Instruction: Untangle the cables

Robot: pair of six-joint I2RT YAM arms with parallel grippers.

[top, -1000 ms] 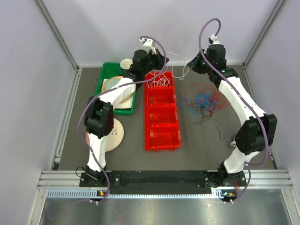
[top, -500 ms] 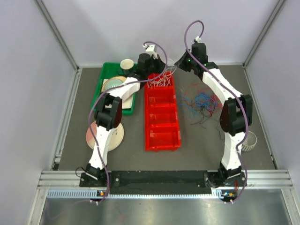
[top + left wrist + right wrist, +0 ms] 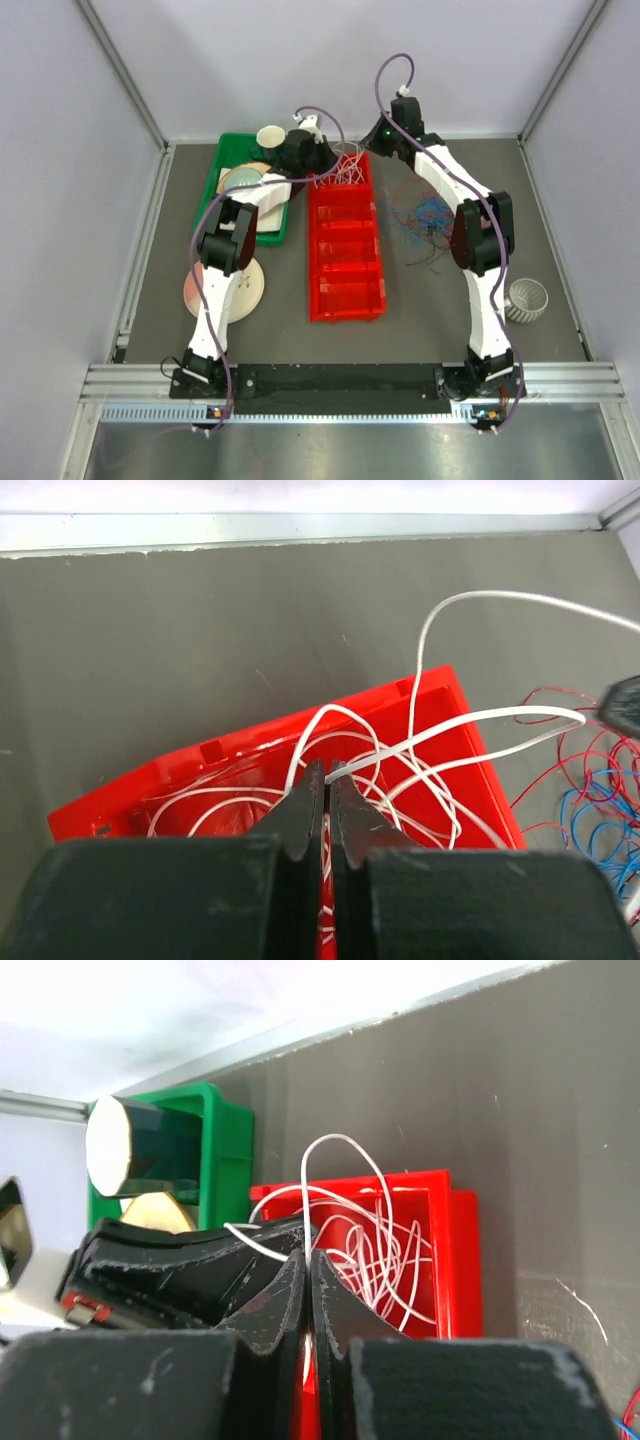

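Several white cables [image 3: 341, 172] lie coiled in the far compartment of the red bin [image 3: 345, 300]. A tangle of red, blue and black cables [image 3: 430, 215] lies on the table right of the bin. My left gripper [image 3: 324, 164] hangs over that far compartment. In the left wrist view it [image 3: 327, 770] is shut on a white cable [image 3: 480, 718] above the bin [image 3: 130, 805]. My right gripper [image 3: 363, 152] is at the bin's far right corner. In the right wrist view it [image 3: 307, 1252] is shut on a white cable [image 3: 335, 1138], with the bin [image 3: 455, 1260] behind it.
A green tray [image 3: 222, 158] with plates and a cup [image 3: 270, 136] stands left of the bin. A plate [image 3: 245, 288] lies on the table near the left arm. A ribbed white cup [image 3: 527, 298] lies on its side at the right. Walls close in at the back and sides.
My right gripper has swung left from above the coloured tangle to the bin's far compartment. My left gripper has dropped a long way toward the bin. The two grippers are now close together.
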